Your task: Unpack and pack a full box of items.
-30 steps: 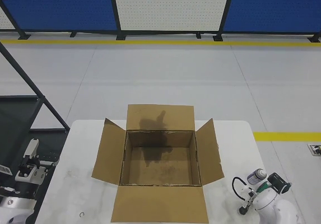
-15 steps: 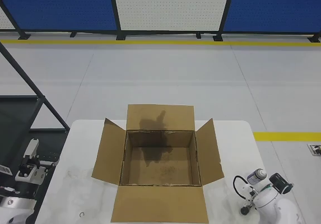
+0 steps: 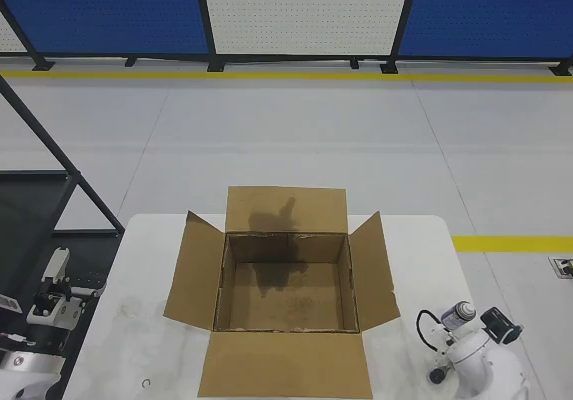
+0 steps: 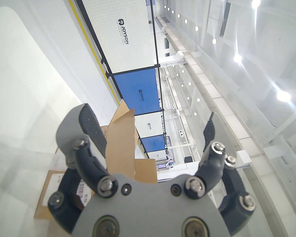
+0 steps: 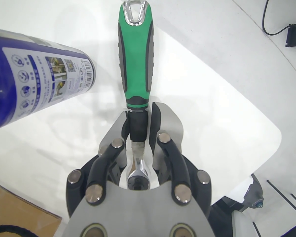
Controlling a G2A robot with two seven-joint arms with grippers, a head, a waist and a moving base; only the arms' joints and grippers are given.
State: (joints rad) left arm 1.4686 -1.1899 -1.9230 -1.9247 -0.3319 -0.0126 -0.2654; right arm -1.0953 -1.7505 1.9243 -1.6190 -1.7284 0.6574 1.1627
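The right claw [image 5: 140,115] is closing on a ratchet wrench [image 5: 135,57]. The shaft is between the two pads, not yet clamped, just behind the green and grey handle. The handle is pointed away from the wrist, over the white desk [image 5: 212,99], and the chrome ratchet head is seen between the finger links. Whether the wrench is lifted or resting on the desk cannot be told.

A blue spray can [image 5: 39,75] is seen just beside the handle, apart from it. In the top view the spray can [image 3: 457,314] is found upright near the desk's right edge, beyond the right flap of the cardboard box [image 3: 286,365].

The box is placed at the middle of the desk [image 3: 136,310] with all four flaps folded outward. A dark stain is seen on its bottom and on the rear flap. A corner of the box [image 5: 14,208] is also caught in the right wrist view, close to the claw.

The left claw [image 4: 149,118] is spread wide, with nothing held between its pads. It is tilted upward towards the ceiling, and a raised flap of the box [image 4: 120,134] is seen beyond its fingers.
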